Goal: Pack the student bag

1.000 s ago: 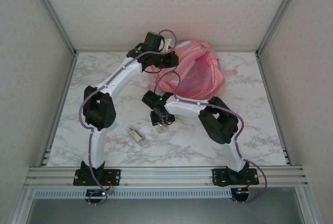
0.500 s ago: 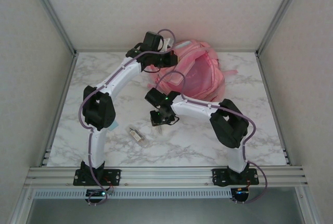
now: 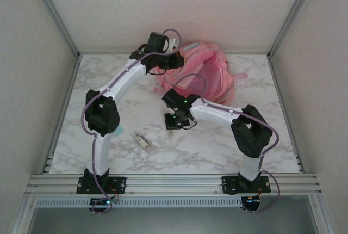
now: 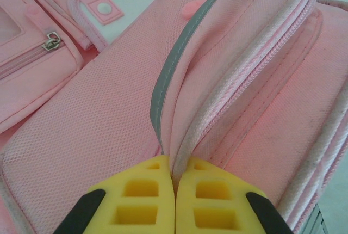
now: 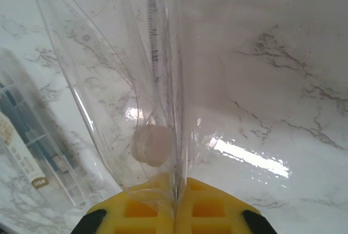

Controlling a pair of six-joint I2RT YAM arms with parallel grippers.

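No text fully legible. Right wrist view: clear pouch (image 5: pixel 109 81) shows a printed ruler-type scale (image 5: pixel 154 41), fine ticks with small digits, too blurred to read. Left of it lies a clear case (image 5: pixel 54 158) with a pale label (image 5: pixel 22 158); its print is illegible. Left wrist view: student bag (image 4: pixel 109 109), patches and zip pull unmarked.

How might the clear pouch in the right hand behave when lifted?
The clear pouch looks thin and wrinkled, so it probably sags from the right hand. Its glossy film may slip, and the white lump inside could shift.
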